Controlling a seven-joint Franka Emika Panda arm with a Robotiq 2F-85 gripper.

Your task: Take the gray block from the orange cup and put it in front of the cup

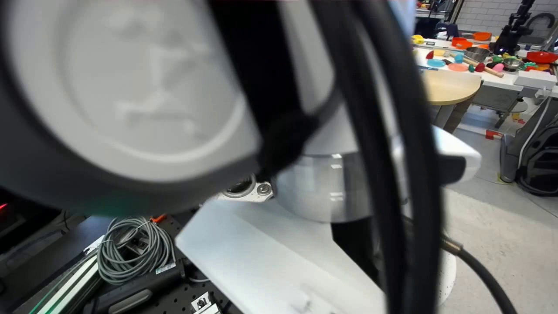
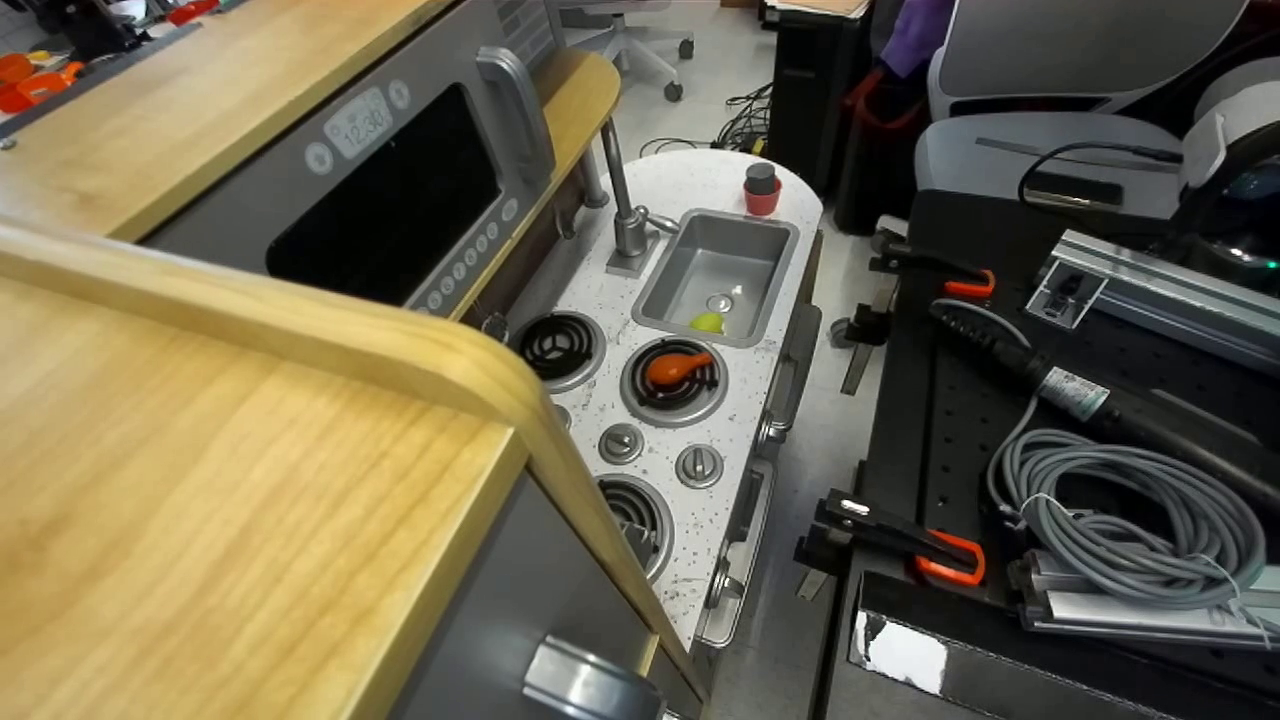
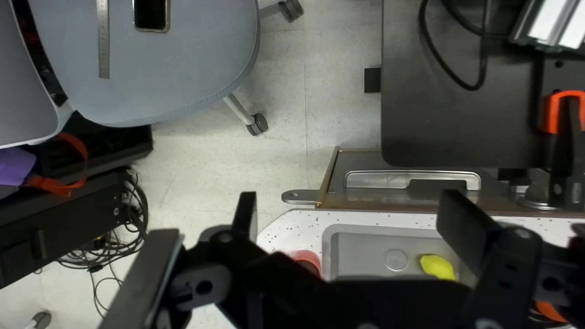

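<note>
The orange cup [image 2: 762, 203], which looks reddish here, stands on the white speckled counter at the far end of the sink. The gray block [image 2: 761, 180] sits in it, its top sticking out above the rim. In the wrist view the cup [image 3: 305, 257] shows at the bottom, partly hidden by my gripper's linkage; only a dark part of the block [image 3: 311, 267] shows. My gripper [image 3: 354, 214] is open with nothing between its fingers, above the sink and counter edge and apart from the cup. The gripper is out of view in both exterior views.
The gray sink [image 2: 648, 300] beside the cup holds a yellow-green item [image 2: 708, 322]. An orange item [image 2: 675, 369] lies on a stove burner. A faucet [image 2: 628, 225] and the microwave panel [image 2: 385, 190] rise along one side. The arm [image 1: 144, 87] blocks much of an exterior view.
</note>
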